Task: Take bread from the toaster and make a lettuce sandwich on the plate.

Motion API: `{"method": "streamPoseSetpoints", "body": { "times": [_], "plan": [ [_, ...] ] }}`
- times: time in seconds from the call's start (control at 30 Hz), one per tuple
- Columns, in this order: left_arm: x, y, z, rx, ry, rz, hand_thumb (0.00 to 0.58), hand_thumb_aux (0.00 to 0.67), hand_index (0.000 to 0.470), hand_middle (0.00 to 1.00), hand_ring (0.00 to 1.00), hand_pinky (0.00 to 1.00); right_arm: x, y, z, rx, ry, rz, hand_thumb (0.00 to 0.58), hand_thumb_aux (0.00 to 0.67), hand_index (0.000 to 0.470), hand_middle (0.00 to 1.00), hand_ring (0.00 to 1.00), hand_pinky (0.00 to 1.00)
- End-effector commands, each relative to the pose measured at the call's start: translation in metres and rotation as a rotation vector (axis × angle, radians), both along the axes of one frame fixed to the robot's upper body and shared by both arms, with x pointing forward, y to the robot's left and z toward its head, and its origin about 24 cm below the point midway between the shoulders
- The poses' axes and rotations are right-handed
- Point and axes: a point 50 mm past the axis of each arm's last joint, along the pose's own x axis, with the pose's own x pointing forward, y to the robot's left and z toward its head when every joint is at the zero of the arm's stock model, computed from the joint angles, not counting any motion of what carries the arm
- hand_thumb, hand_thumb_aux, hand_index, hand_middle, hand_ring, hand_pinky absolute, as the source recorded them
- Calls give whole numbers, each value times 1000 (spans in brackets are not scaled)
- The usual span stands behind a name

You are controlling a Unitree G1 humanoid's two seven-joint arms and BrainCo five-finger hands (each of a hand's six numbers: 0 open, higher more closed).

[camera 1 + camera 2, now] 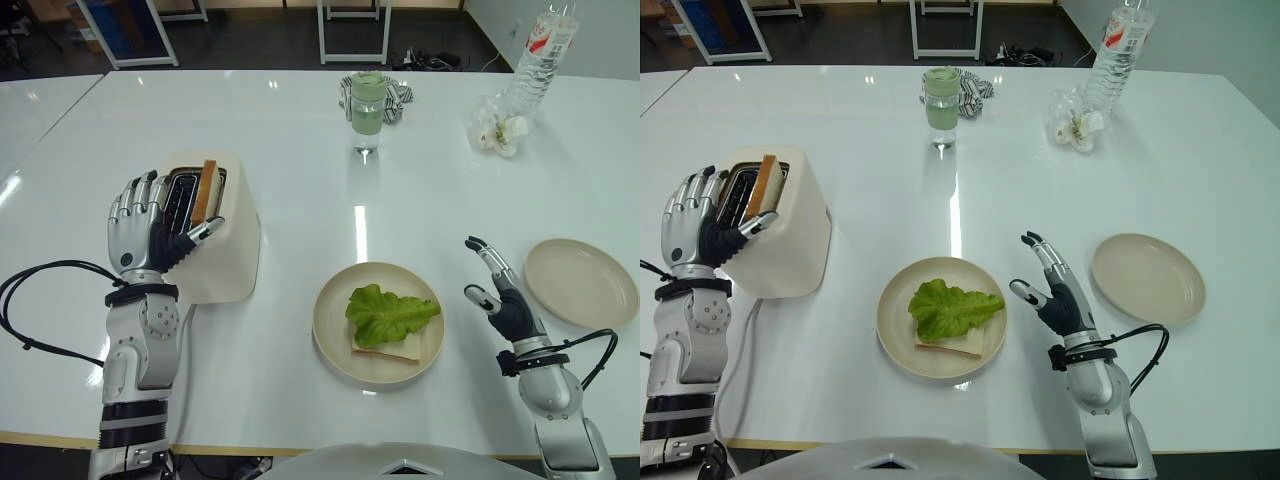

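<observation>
Beside the toaster [235,250], the left robot hand [137,228], fingers spread and empty, should probably pinch the bread [205,190] standing in its slot near the top, then lift straight up.

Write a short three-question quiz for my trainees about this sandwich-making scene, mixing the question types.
1. True or false: a brown toasted bread slice stands in the cream rounded toaster.
2. What lies on the white bread slice on the round beige plate nearer the toaster? A tomato; B green lettuce leaf; C cheese.
3. Which robot hand is at the toaster?
Key: 1 true; 2 B; 3 left.
</observation>
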Motion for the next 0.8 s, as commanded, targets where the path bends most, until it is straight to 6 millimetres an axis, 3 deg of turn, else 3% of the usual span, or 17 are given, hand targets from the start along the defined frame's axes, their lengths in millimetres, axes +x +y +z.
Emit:
{"method": "streamPoseSetpoints", "body": {
  "times": [0.03, 0.17, 0.2, 0.23, 0.27, 0.3, 0.5, 0.67, 0.7, 0.73, 0.77, 0.8],
  "plan": [
    [4, 0, -4, -11, 26, 3, 0, 0, 0, 0, 0, 0, -1, -1, -3, -10, 15, -2, 0, 0, 0, 0, 0, 0],
    [7, -2, -8, -14, 39, -1, 0, 0, 0, 0, 0, 0, -2, -2, -4, -9, 21, -6, 0, 0, 0, 0, 0, 0],
    [7, -3, -9, -15, 41, -2, 108, 66, 46, 0, 0, 0, -2, -1, -4, -9, 22, -5, 0, 0, 0, 0, 0, 0],
    [6, -3, -9, -16, 37, -5, 410, 307, 216, 0, 0, 0, -2, -1, -4, -10, 23, -4, 0, 0, 0, 0, 0, 0],
    [6, -4, -9, -14, 28, -8, 527, 468, 328, 0, 0, 0, -2, -1, -4, -10, 23, -3, 0, 0, 0, 0, 0, 0],
    [5, -5, -7, -9, 8, -13, 580, 670, 470, 0, 0, 0, -2, -1, -4, -11, 24, -3, 0, 0, 0, 0, 0, 0],
    [4, -15, 4, 7, -113, -76, 580, 670, 470, 0, 0, 0, -1, -2, -5, -14, 26, -6, 0, 0, 0, 0, 0, 0],
    [4, -16, -1, -51, -82, -88, 580, 670, 470, 0, 0, 0, -1, -3, -5, -18, 26, -11, 0, 0, 0, 0, 0, 0],
    [3, -16, -1, -54, -93, -86, 580, 670, 470, 141, 141, 141, -1, -3, -5, -19, 26, -12, 0, 0, 0, 0, 0, 0],
    [3, -15, 2, -59, -114, -86, 580, 670, 470, 867, 867, 867, -1, -3, -5, -19, 27, -13, 0, 0, 0, 0, 0, 0],
    [2, -15, 7, -56, -151, -86, 580, 670, 470, 1000, 1000, 1000, -1, -4, -5, -18, 27, -14, 0, 0, 0, 0, 0, 0],
    [0, -15, 14, -49, -203, -92, 580, 670, 470, 1000, 1000, 1000, -1, -4, -5, -17, 28, -14, 0, 0, 0, 0, 0, 0]
  ]
}}
